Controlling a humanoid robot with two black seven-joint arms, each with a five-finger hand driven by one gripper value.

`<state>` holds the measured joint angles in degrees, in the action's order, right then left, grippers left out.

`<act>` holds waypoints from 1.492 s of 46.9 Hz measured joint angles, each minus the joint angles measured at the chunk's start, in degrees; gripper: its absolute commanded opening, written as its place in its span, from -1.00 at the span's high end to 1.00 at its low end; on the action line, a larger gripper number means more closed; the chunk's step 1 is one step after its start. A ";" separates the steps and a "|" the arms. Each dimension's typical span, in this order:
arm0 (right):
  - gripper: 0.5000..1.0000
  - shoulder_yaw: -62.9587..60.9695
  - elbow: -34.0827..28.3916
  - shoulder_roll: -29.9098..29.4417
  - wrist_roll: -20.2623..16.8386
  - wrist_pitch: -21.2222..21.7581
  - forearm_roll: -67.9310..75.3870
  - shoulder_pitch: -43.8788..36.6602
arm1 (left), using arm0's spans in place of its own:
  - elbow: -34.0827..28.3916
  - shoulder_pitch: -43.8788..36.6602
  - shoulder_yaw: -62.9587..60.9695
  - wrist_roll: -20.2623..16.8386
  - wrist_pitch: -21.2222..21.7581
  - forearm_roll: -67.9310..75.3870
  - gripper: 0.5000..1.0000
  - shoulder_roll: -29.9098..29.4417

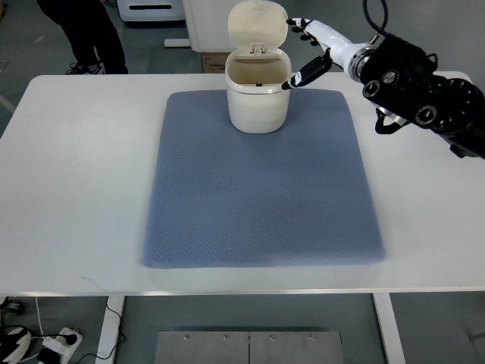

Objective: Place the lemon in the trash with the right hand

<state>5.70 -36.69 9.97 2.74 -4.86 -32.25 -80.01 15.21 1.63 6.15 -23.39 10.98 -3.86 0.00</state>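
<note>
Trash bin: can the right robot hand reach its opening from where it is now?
Probably yes. The right robot hand is right beside the rim of the trash bin, its lid stands tipped back, and nothing lies between them. No lemon is visible in the hand.

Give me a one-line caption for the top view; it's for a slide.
Right robot hand, fingers spread and empty, beside the open-lidded trash bin on a blue mat; no lemon visible.

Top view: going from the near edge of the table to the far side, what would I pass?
White table edge → blue mat → cream trash bin with its lid up → person's legs on the floor beyond.
</note>
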 measured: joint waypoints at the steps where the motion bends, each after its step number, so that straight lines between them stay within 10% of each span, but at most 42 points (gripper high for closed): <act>1: -0.92 -0.47 -0.33 0.59 0.02 0.24 0.24 0.27 | 0.00 -0.01 -0.01 0.01 0.00 -0.01 -1.00 0.00; 49: -0.93 -56.81 -1.18 6.67 1.05 -0.17 18.71 25.36 | 0.00 0.01 0.00 0.01 0.01 -0.01 -1.00 0.00; 70: -1.00 -58.80 -1.24 6.63 8.15 0.18 19.13 33.81 | 0.00 0.01 0.00 -0.01 0.00 0.00 -1.00 0.00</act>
<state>-53.10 -37.93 16.61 10.89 -4.67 -13.11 -46.20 15.21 1.64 6.15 -23.39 10.98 -3.86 0.00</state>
